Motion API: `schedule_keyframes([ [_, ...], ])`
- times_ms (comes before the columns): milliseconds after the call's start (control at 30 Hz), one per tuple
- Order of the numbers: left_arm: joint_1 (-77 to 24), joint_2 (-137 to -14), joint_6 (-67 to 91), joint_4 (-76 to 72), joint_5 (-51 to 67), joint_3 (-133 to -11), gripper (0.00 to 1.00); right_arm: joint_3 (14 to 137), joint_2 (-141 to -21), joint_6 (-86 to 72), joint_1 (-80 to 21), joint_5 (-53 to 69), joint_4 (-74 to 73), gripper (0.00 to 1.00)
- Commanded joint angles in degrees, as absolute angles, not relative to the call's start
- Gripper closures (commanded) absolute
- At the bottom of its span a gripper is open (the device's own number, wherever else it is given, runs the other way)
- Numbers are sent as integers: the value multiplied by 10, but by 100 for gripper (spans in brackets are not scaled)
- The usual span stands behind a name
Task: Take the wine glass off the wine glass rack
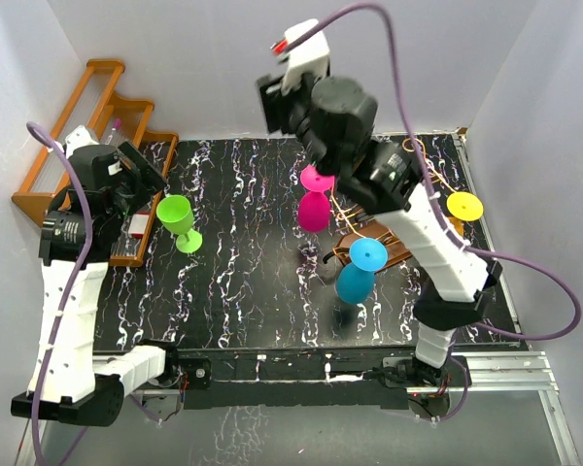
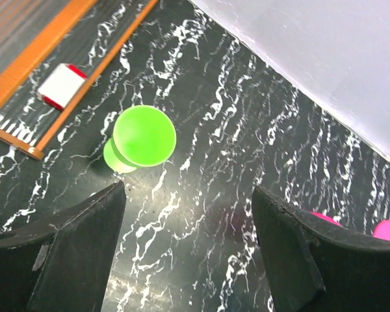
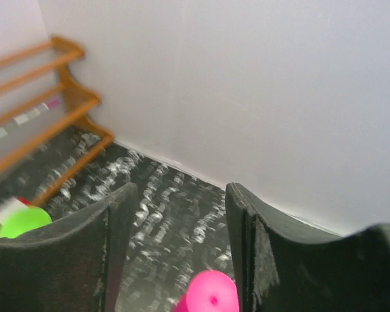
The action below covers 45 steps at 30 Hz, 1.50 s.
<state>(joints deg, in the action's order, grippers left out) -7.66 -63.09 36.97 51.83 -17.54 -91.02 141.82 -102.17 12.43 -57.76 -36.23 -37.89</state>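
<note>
The wine glass rack, gold wire on a dark brown base, stands right of the table's middle. A pink wine glass, a blue one and a yellow one hang on it upside down. A green wine glass stands on the table at the left, apart from the rack. My right gripper is raised high above the pink glass, open and empty; the pink foot shows below its fingers. My left gripper is open and empty, just near the green glass.
An orange-brown stepped shelf stands at the back left against the wall, with a small white and red item on its lowest step. White walls close in the black marbled table at the back and both sides.
</note>
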Motion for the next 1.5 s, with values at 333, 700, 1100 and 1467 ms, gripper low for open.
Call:
schedule_keyframes([
  [333, -98, -647, 386, 545, -48, -919, 26, 970, -603, -473, -348, -173, -448, 76],
  [700, -144, -653, 391, 537, -30, -898, 27, 829, -450, -688, -348, -295, -597, 70],
  [1100, -159, -647, 378, 547, -44, -922, 27, 637, -318, -846, -349, -378, -582, 50],
  [1467, -180, -661, 370, 540, -47, -935, 27, 639, -296, -914, -365, -518, -674, 51],
])
